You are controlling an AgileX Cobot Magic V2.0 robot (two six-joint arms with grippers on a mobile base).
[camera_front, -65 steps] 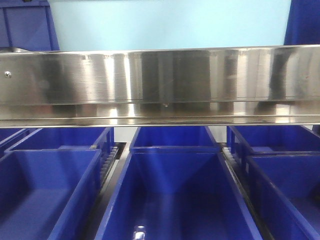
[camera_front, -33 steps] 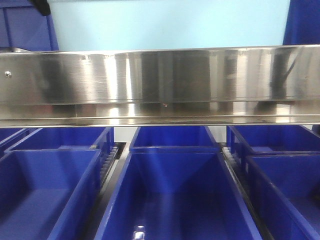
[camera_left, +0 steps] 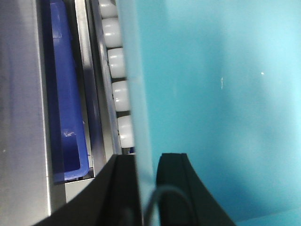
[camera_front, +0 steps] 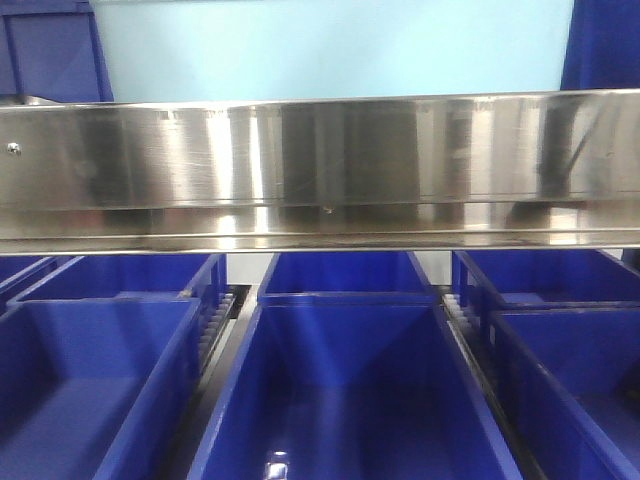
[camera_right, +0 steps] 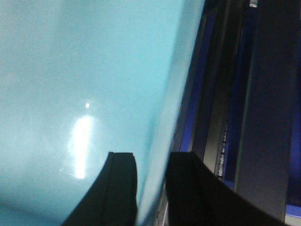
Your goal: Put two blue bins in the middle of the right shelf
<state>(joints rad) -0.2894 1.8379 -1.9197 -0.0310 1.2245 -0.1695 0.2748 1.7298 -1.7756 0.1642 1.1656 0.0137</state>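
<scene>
A light blue bin (camera_front: 335, 50) fills the top of the front view, above the steel shelf rail (camera_front: 320, 170). In the left wrist view its pale wall (camera_left: 141, 94) runs between the two black fingers (camera_left: 120, 188) of my left gripper (camera_left: 146, 162), which is shut on it. The bin's smooth inside (camera_left: 221, 94) lies to the right. In the right wrist view my right gripper (camera_right: 151, 162) is shut on the opposite wall (camera_right: 174, 94) of the same bin, one finger (camera_right: 121, 188) inside and one outside. Neither gripper shows in the front view.
Below the rail, dark blue bins sit in lanes: left (camera_front: 90, 380), middle (camera_front: 345, 390) and right (camera_front: 570, 370). More dark blue bins stand at the upper left (camera_front: 50, 50) and upper right (camera_front: 605, 45). White rollers (camera_left: 117, 66) and a steel lane divider (camera_left: 21, 113) run beside the held bin.
The light blue bin's edges have shifted slightly left against the dark blue bins. A dark shape seen at the top left half a second ago is gone.
</scene>
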